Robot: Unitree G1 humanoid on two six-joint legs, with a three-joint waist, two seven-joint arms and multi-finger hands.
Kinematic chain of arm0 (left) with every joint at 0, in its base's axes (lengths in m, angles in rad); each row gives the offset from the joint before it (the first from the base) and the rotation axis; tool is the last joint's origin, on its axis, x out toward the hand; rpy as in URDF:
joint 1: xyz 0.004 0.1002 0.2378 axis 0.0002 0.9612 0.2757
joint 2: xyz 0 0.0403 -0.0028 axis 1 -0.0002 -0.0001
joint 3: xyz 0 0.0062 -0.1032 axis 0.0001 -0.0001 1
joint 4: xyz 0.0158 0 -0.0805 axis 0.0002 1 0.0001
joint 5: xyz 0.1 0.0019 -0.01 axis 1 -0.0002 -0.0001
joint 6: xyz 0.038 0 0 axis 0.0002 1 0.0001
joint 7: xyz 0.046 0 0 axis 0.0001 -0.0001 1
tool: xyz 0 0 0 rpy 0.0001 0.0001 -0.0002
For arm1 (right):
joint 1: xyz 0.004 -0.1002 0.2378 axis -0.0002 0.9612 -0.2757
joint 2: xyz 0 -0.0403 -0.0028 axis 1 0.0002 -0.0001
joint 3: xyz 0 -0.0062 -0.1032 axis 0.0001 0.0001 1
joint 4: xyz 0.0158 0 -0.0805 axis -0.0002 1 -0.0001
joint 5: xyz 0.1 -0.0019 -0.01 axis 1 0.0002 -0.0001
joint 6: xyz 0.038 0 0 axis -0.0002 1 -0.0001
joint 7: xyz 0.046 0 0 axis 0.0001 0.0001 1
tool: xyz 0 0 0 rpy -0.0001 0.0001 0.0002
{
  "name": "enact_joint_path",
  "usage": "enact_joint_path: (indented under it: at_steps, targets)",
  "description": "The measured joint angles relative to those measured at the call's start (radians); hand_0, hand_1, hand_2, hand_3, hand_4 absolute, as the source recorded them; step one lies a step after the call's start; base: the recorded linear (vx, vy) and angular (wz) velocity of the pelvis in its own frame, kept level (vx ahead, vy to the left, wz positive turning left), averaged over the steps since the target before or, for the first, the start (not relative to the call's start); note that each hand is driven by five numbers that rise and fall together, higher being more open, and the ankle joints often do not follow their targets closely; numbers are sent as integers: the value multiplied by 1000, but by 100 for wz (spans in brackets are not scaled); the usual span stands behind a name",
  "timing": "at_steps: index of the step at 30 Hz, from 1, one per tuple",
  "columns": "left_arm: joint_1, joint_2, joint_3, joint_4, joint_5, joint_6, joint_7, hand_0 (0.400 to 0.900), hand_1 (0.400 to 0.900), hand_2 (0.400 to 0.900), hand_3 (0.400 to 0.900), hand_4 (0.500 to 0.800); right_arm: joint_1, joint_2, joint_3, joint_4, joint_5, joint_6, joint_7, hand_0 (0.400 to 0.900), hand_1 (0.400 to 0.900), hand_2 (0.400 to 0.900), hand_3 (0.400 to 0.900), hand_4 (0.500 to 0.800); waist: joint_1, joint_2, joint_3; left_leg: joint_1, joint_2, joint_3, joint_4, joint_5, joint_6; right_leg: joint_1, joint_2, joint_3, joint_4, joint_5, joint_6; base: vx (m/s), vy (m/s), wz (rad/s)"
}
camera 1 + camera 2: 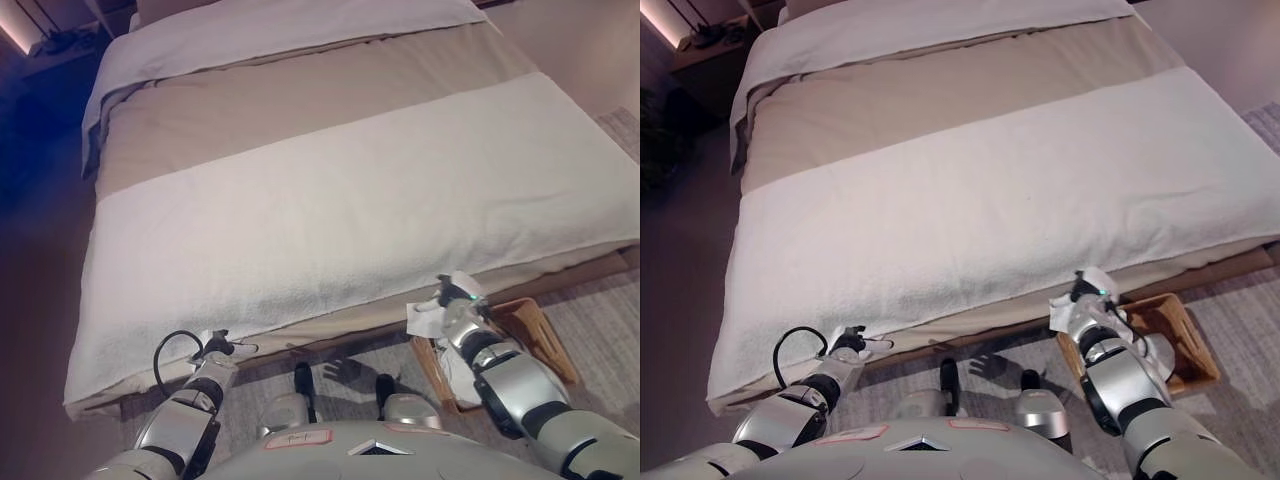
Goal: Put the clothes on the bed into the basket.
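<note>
A brown woven basket (541, 336) stands on the floor at the bed's front right corner, with white cloth (459, 381) lying in it. My right hand (452, 298) is above the basket's left end, by the bed's edge, with its fingers spread above a small piece of white cloth (424, 321). My left hand (222, 349) is low by the bed's front edge at the left, empty, with its fingers relaxed. The bed (330, 200) shows only its bedding, with no loose clothes on top.
The bed has a white blanket (980, 210) across the near half, a beige cover (940, 90) behind it and white bedding at the head. A patterned rug (600, 320) lies under the basket. A dark nightstand (710, 50) stands at the far left.
</note>
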Motion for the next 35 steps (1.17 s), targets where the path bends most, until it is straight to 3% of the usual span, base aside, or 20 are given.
enact_joint_path:
  at_steps: [1, 2, 3, 7, 16, 35]
  targets:
    - [17, -7, -11, -21, 2, 3, 20, 900, 900, 900, 900, 800, 37, 23, 6, -6, 4, -7, -37, 900, 900, 900, 900, 800, 8, -8, -1, 5, -2, -2, 0, 3, -1, 7, -6, -2, 4, 0, -1, -12, 86, 24]
    - [36, -7, 1, -49, 1, -14, 16, 900, 900, 900, 900, 800, 89, 20, -16, -24, 11, -72, -13, 900, 900, 900, 900, 800, 15, -22, 2, 14, -5, -19, 0, 3, -2, 25, -6, -16, 6, -1, -3, -4, 47, 11]
    - [36, -6, -3, -55, 2, -30, 18, 900, 900, 900, 900, 800, 115, 14, -18, -14, 18, -83, 14, 900, 900, 900, 900, 800, 22, -25, -1, 23, -8, -37, 0, -1, -3, 42, -7, -37, 5, -11, -15, 5, 54, 13]
    - [90, 6, 5, -57, 1, -15, 21, 900, 900, 900, 900, 800, 212, 5, -100, 23, 65, -41, 21, 900, 900, 900, 900, 800, 22, -53, 5, 26, -20, -42, 0, -5, 0, 51, -12, -46, 5, -19, -15, 6, 61, 10]
    - [133, 5, 4, -46, 62, -15, -3, 900, 900, 900, 900, 800, 339, -13, -181, 127, 59, -35, 29, 900, 900, 900, 900, 800, 11, -99, -21, 45, -19, -37, -11, -22, 10, 67, -17, -43, 1, -33, -16, 6, 56, -4]
    - [149, 4, -4, -27, 111, -15, -26, 900, 900, 900, 900, 800, 390, -18, -185, 180, 35, -14, 31, 900, 900, 900, 900, 800, 11, -97, -82, 56, -9, 11, -10, -29, 15, 49, -17, 0, 1, -33, -16, 6, 15, -8]
